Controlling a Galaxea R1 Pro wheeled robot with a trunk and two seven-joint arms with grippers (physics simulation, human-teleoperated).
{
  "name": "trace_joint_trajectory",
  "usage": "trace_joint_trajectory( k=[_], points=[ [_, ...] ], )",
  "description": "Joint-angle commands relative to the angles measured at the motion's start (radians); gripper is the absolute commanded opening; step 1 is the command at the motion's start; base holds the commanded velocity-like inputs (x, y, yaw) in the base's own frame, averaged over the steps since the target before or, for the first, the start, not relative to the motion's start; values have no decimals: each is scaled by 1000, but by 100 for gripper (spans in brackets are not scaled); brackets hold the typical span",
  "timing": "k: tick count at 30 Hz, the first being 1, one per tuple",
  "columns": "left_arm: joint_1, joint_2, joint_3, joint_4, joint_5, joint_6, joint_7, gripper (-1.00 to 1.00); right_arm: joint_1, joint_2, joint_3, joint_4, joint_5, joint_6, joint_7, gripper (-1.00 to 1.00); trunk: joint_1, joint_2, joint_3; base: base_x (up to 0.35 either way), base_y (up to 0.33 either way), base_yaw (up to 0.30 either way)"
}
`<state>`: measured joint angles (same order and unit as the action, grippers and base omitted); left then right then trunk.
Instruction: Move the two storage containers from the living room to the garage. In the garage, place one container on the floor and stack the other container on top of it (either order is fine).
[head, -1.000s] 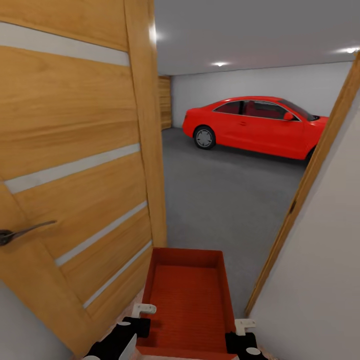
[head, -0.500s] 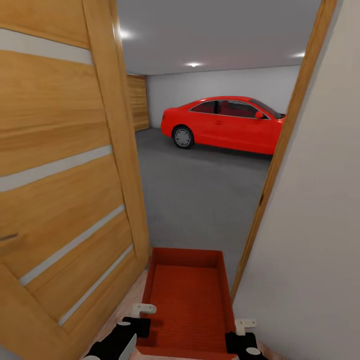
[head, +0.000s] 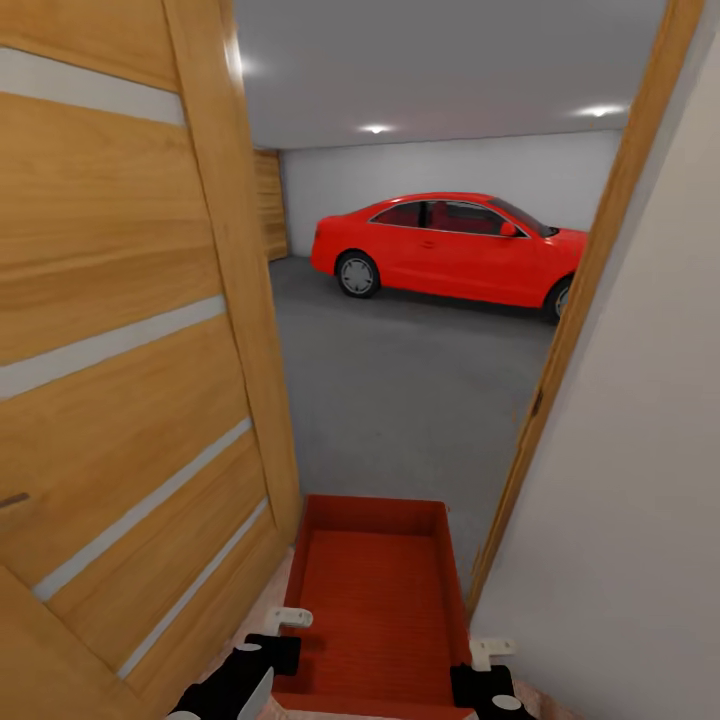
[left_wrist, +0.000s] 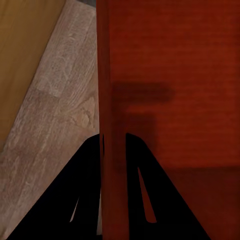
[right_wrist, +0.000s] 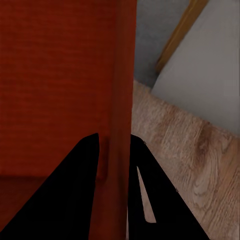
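Note:
One orange-red storage container (head: 375, 600) is held level in front of me, low in the head view, pointing through the doorway into the garage. My left gripper (head: 283, 640) is shut on its left wall, and in the left wrist view the two black fingers (left_wrist: 85, 200) straddle that thin wall (left_wrist: 112, 100). My right gripper (head: 478, 665) is shut on the right wall, whose edge (right_wrist: 120, 75) runs between its fingers (right_wrist: 75, 200). The garage's dark grey floor (head: 410, 390) starts just beyond the container.
An open wooden door (head: 120, 330) stands close on my left. A white wall (head: 620, 480) with a wooden door frame (head: 570, 330) is close on my right. A red car (head: 440, 250) is parked at the back of the garage. Light wood planks (left_wrist: 55, 115) lie under the container.
The whole view has shifted: the door handle has mostly left the picture and the car sits further left, so the camera moved. The container stays held the same way.

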<state>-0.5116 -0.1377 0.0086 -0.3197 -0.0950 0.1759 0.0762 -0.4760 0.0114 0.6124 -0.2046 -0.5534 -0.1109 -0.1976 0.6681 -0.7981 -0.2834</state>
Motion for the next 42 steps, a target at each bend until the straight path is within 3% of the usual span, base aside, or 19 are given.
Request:
trace_joint_trajectory(
  k=[1, 15, 42],
  points=[
    [1, -3, -25, 1, 6, 5, 0, -100, -2, 1, -3, 1, -6, -6, -3, -100, 0, -1, -1, 142, 292, 0],
    [1, -3, -25, 1, 6, 5, 0, -100, -2, 2, -3, 1, -6, -7, -4, -100, 0, -1, -1, 112, 210, -19],
    [1, -3, -25, 1, 6, 5, 0, -100, -2, 1, -3, 1, -6, -6, -4, -100, 0, -1, -1, 4, 7, -227]
  ],
)
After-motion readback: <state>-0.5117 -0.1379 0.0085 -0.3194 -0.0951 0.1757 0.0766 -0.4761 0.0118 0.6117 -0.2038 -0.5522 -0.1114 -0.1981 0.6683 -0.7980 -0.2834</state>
